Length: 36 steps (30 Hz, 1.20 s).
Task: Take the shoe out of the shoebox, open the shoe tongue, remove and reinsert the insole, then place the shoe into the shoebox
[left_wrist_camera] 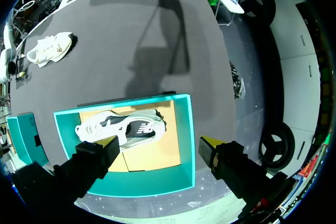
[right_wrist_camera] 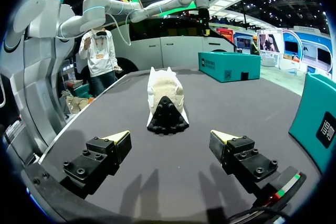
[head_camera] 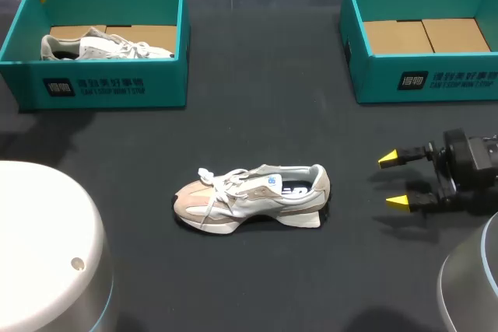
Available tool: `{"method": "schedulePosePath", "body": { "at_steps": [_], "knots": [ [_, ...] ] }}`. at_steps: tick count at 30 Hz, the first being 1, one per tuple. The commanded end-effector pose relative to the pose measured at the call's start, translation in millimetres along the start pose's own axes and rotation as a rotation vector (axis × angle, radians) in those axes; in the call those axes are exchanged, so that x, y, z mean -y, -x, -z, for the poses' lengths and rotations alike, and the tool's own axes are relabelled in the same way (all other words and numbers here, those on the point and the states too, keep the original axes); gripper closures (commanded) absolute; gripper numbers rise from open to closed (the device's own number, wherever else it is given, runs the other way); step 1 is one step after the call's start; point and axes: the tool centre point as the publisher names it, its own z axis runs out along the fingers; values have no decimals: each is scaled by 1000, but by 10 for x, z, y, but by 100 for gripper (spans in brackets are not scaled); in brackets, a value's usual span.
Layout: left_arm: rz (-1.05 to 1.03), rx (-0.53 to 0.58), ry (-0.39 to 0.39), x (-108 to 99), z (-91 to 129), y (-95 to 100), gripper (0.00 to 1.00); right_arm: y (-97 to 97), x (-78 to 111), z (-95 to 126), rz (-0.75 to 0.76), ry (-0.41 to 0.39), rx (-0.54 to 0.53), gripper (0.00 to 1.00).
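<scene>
Two teal shoeboxes stand open along the far edge of the dark table (head_camera: 257, 285), one at the far left and one at the far right, well apart.

Item 1. The left shoebox (head_camera: 101, 91) contains one pale sneaker, the boxed shoe (head_camera: 105, 46). It rests on a brown cardboard floor (head_camera: 156, 35) and runs lengthwise across the box, heel at the left wall. Seen from above in the left wrist view, its opening faces up, so it appears to stand on its sole.

Item 2. The right shoebox (head_camera: 424, 79) shows a cardboard liner (head_camera: 424, 35) of two brown panels set side by side.

Item 3. The loose shoe (head_camera: 253, 196) is outside both boxes. It stands upright on its sole near the middle of the table, closer to the near edge, with its toe to the left and its heel to the right. The laces are tied and lie over the tongue.

Item 4. The left gripper (left_wrist_camera: 157, 141) hangs above the left shoebox at the far left corner. Its fingers are spread wide and touch neither the box nor the boxed shoe below them.

Item 5. The right gripper (head_camera: 394, 181) sits low over the table at the right and points left at the heel of the loose shoe. Its fingers are spread wide with nothing between them. A stretch of bare table separates them from the shoe, and the right wrist view shows the heel and dark outsole straight ahead.
</scene>
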Motion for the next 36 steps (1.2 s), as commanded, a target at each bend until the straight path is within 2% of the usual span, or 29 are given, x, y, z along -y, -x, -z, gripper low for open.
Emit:
{"method": "schedulePosePath", "body": {
  "at_steps": [1,4,6,18,22,36],
  "knots": [
    [-1,-1,2,11,2,-4,0,31,-55,-74,-21,-35,-1,0],
    [-1,-1,2,11,2,-4,0,-4,-73,-158,-13,-46,11,0],
    [-1,-1,2,11,2,-4,0,-58,-72,-196,56,-58,29,0],
    [-1,-1,2,11,2,-4,0,-58,-72,-196,56,-58,29,0],
    [-1,-1,2,11,2,-4,0,-63,-90,-365,35,-91,70,0],
    [-1,-1,2,11,2,-4,0,-71,-91,-743,19,-80,80,0]
  ]
}}
